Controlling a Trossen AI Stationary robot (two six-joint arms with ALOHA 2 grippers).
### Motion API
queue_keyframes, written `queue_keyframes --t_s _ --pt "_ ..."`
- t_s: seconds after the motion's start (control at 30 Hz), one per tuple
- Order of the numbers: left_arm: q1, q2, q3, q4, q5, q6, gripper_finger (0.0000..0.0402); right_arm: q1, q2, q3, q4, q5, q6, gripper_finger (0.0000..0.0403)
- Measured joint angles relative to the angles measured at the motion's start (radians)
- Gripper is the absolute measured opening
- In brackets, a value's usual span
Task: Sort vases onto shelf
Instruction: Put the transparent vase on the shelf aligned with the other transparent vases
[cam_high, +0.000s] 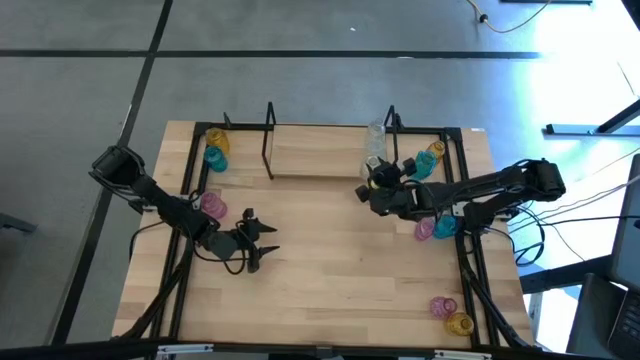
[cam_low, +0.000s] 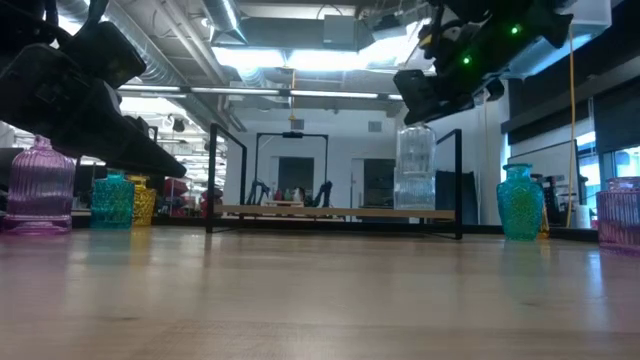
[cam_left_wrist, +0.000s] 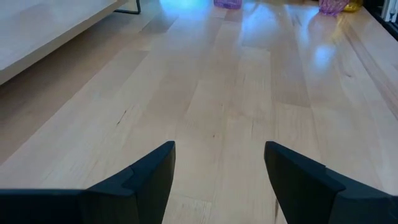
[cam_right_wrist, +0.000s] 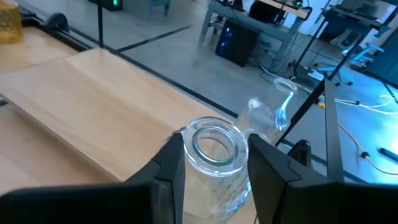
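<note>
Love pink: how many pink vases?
3: one pink vase on the table's left, one on its right by a teal vase, one nearer the corner by a yellow vase.

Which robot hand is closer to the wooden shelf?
The right one. The right gripper is at the shelf's right end, shut on a clear vase. The left gripper hangs open over the table, well in front of the shelf.

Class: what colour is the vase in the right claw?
Clear vase, colourless glass; the right wrist view shows it best.
</note>
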Motion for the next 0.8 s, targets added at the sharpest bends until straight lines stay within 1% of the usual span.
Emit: queue_keyframes --t_s 0.17,0.33,0.8 --pt "0.0 0.0 0.0 -0.001 -0.01 -0.001 0.0241 0.0 0.051 0.0 0.011 0.038 0.02 0.0113" --pt "0.0 0.0 0.0 0.0 -0.01 -0.001 0.0241 -0.004 0.067 0.0 0.031 0.066 0.021 0.0113" --pt "0.0 0.0 0.0 0.0 -0.01 -0.002 0.0241 -0.048 0.154 0.0 0.036 0.077 0.031 0.0113"
